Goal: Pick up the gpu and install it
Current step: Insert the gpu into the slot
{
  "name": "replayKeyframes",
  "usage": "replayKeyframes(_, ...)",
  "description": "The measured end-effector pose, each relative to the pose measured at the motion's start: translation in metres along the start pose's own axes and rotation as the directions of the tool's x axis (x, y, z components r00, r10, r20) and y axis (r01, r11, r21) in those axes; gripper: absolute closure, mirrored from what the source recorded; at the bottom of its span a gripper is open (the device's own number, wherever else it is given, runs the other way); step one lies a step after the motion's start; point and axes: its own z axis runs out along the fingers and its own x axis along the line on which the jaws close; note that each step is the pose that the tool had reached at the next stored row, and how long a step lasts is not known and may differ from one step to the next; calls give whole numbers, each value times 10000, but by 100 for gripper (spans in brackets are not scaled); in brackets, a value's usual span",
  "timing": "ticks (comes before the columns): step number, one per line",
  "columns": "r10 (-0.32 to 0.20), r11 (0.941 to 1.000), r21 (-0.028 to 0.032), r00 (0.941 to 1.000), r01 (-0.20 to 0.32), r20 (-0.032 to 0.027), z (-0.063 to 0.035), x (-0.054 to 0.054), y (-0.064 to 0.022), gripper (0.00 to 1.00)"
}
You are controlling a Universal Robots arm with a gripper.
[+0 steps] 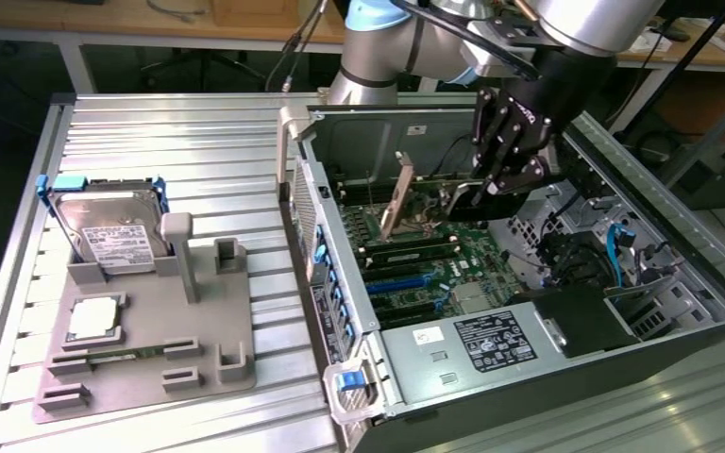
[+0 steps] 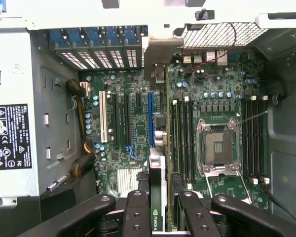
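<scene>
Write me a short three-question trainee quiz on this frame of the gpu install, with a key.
1. True or false: the gpu is lying on the grey parts tray outside the case.
2. What do the gripper jaws hold? A) the hard drive B) the gpu C) nothing
3. Which item stands at the tray's far end in the exterior view?

Key:
1. False. It is clamped in the jaws, edge-down above the motherboard inside the open computer case.
2. B. The card with the NVIDIA mark sits between the fingers.
3. The silver hard drive with the white label.
</scene>
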Motion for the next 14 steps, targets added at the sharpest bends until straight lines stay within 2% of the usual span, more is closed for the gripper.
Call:
replayKeyframes(9, -1, 10000, 0, 10000, 1, 1, 6, 0, -1, 73)
replayKeyframes(14, -1, 10000, -1, 10000, 1, 1, 47, 1, -5, 73)
